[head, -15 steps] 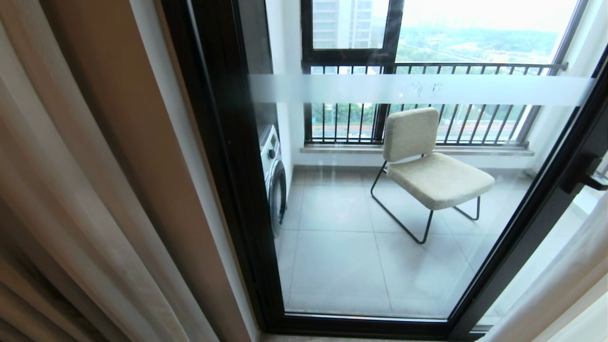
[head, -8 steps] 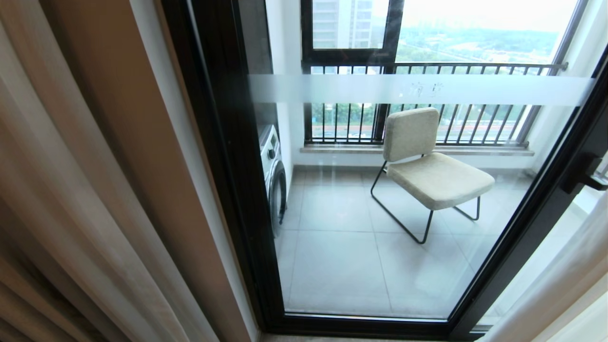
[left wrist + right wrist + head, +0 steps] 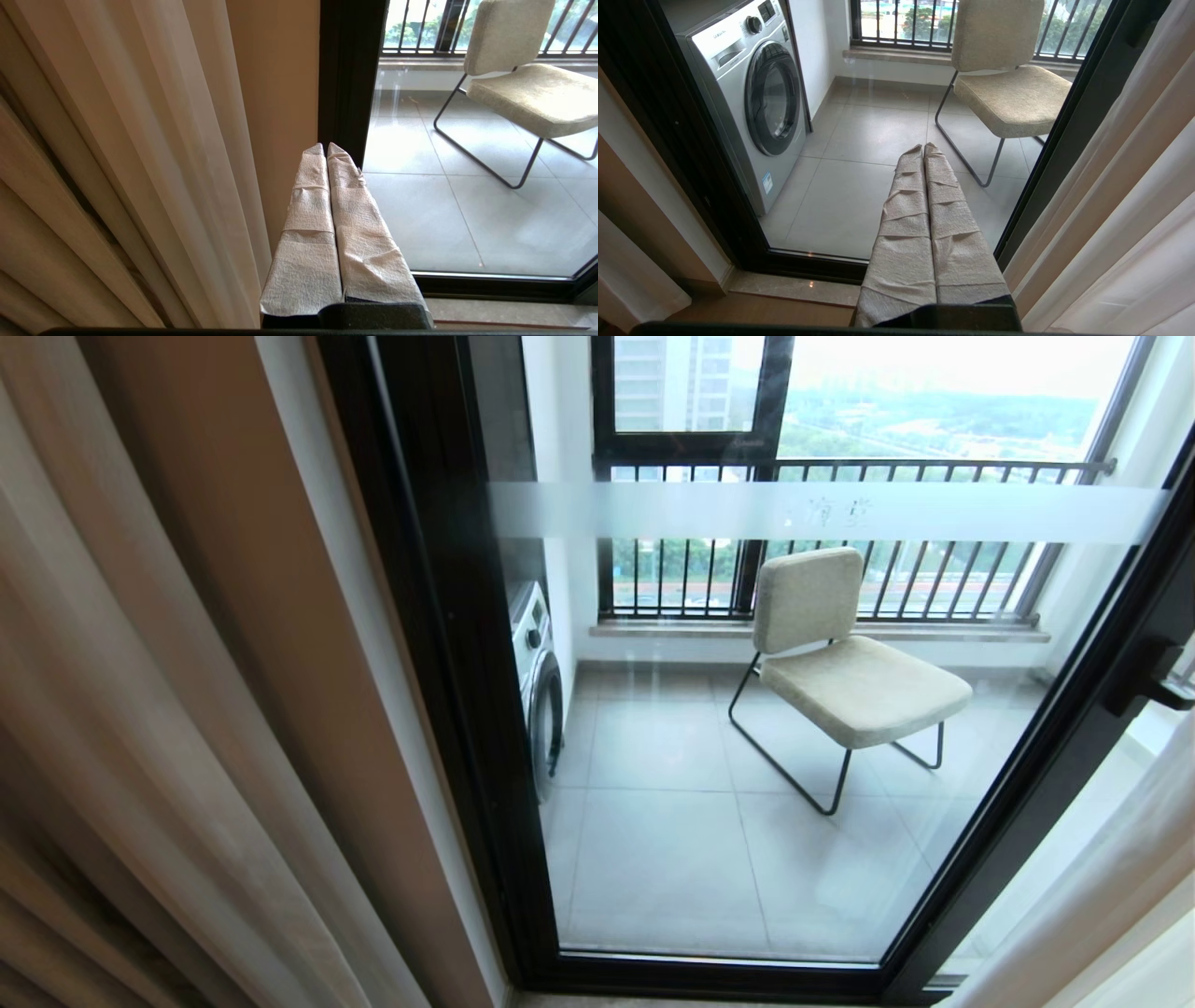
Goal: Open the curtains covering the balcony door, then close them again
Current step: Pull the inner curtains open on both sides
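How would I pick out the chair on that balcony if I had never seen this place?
Look through the balcony door, the tall glass panel in a dark frame, onto the grey tiled floor. The chair stands there before the barred window, to the right of the washing machine. It alone is padded in beige fabric, armless, on thin black wire legs.

Cream-beige curtains point(image 3: 140, 709), black-framed balcony door point(image 3: 448, 663) with a frosted band, beige chair point(image 3: 840, 653), grey tiles point(image 3: 672, 840).
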